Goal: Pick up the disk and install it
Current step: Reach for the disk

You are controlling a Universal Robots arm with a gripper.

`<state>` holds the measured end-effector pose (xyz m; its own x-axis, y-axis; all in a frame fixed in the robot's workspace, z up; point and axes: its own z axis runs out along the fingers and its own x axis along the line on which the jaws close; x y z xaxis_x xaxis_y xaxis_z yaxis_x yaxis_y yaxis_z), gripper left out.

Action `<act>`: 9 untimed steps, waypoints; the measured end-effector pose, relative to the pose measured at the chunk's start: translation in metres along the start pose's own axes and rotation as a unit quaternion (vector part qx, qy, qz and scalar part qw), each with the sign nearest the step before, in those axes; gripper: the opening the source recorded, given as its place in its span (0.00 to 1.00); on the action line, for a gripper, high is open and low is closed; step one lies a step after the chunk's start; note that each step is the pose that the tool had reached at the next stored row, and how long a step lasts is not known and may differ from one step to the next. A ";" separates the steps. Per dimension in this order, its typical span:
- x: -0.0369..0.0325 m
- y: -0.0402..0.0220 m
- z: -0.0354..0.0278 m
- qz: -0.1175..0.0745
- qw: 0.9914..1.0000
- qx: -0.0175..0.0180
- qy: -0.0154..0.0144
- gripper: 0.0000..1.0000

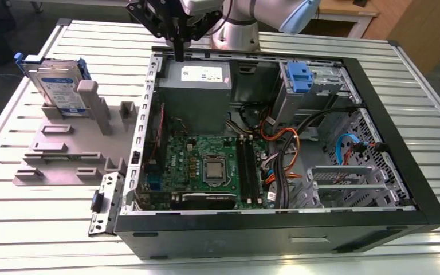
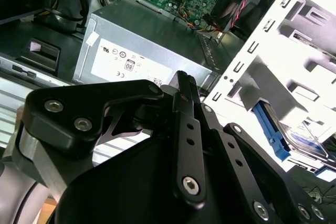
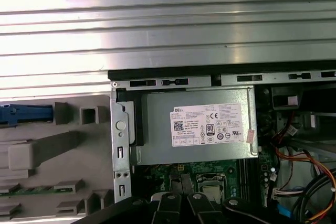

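Work has not really begun on the disk [image 1: 58, 86]: it stands on edge in a grey holder [image 1: 59, 154] on the worktop [image 1: 21, 229], just outside the computer case [image 1: 281, 235] on the exterior view's left, untouched, so both the pick-up and the installing inside the case are left to do. The arm hangs over the open case's far rim in the exterior view, toward the corner nearest the holder and above the power supply [image 1: 197, 86], with the gripper [image 1: 180, 52] pointing straight down, well apart from the disk. Its fingers [image 2: 186, 93] are pressed together and hold nothing.
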<state>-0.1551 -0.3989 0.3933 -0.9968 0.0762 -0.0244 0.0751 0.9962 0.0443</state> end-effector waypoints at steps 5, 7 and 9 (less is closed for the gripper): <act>0.0010 -0.0001 0.0000 0.000 1.000 0.000 0.000 0.11; 0.0013 -0.0001 0.0000 0.000 1.000 0.000 0.000 0.11; 0.0016 -0.0001 -0.0001 0.000 1.000 0.000 0.000 0.11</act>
<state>-0.1568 -0.3989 0.3933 -0.9968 0.0762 -0.0244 0.0751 0.9962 0.0443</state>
